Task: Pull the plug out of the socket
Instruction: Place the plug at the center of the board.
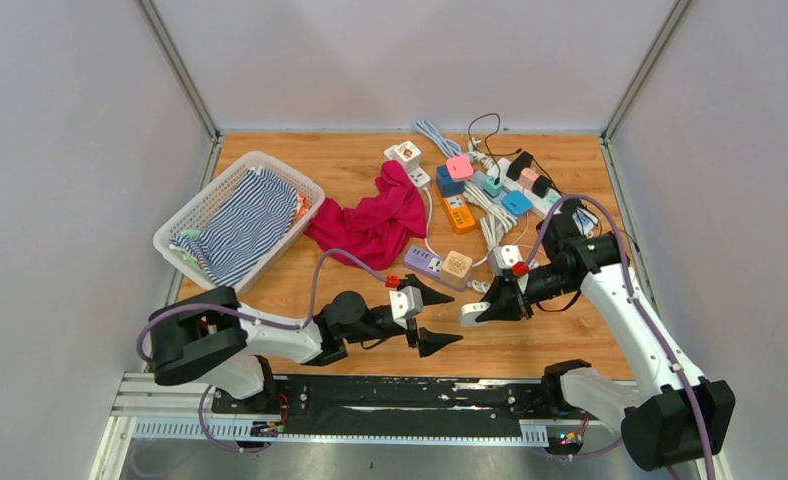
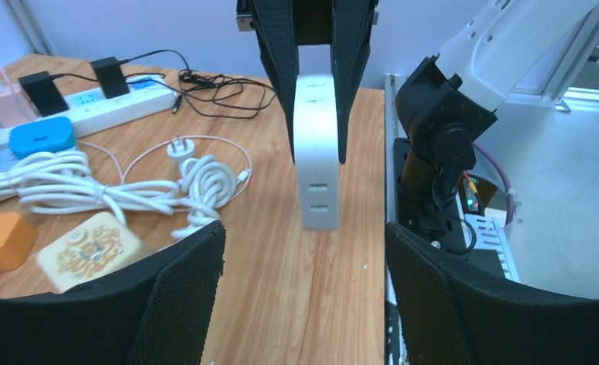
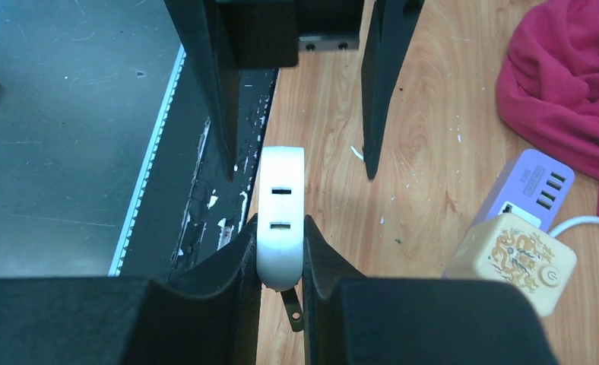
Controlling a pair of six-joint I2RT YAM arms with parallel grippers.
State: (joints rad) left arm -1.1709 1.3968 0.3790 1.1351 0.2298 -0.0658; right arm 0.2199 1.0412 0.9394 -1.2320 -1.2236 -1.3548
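Observation:
My right gripper (image 1: 492, 305) (image 3: 280, 224) is shut on a white plug block (image 3: 281, 190) with two slots on its face; a metal prong (image 3: 293, 312) sticks out of its rear end. It hangs well above the wooden table near the front edge. The block (image 2: 315, 152) points toward my left gripper (image 1: 448, 318) (image 2: 304, 228), which is open, its fingers (image 2: 182, 296) level with the block's free end and not touching it. No socket is joined to the block. Socket strips and cubes (image 1: 515, 195) lie at the back right.
A white basket (image 1: 185, 225) holding striped cloth stands at the left, with a red cloth (image 1: 370, 220) beside it. A purple USB strip (image 1: 423, 262), a beige cube (image 1: 457, 264) and coiled white cables (image 1: 490, 215) lie just behind the grippers. The black rail (image 1: 390, 395) runs along the front edge.

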